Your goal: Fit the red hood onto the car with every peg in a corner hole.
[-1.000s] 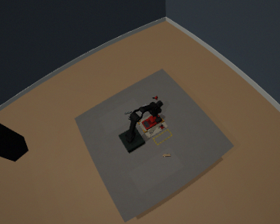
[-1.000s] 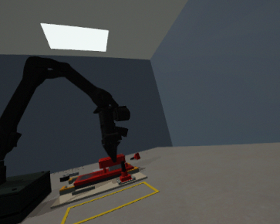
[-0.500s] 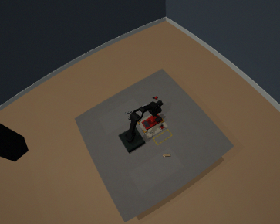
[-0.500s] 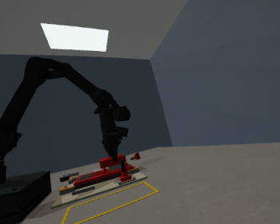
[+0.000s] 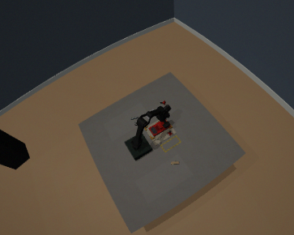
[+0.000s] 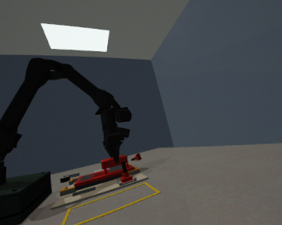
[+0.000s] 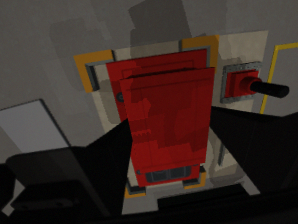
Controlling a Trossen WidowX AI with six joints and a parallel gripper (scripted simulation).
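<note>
The red hood (image 6: 109, 163) (image 7: 172, 115) is between the fingers of my gripper (image 6: 116, 159) (image 7: 167, 116), which is shut on it. The hood is held low over the rear part of the red car chassis (image 6: 95, 179) (image 7: 114, 75) as seen in the exterior view, with a gap showing under its roof. In the wrist view the hood covers most of the chassis; a strip of chassis shows past its top and left edges, and a dark grille shows at the bottom. The chassis sits in the cream jig (image 6: 62, 202) (image 7: 243, 46). The pegs, corner holes and engine block are hidden or too dark to tell.
A red clamp (image 6: 126, 180) (image 7: 235, 84) with an upright black handle (image 7: 270, 89) stands on the jig beside the car. Orange corner stops (image 7: 82, 70) surround the chassis. A yellow outline (image 6: 153, 188) marks the table beside the jig. A small cream block (image 5: 175, 163) lies farther off.
</note>
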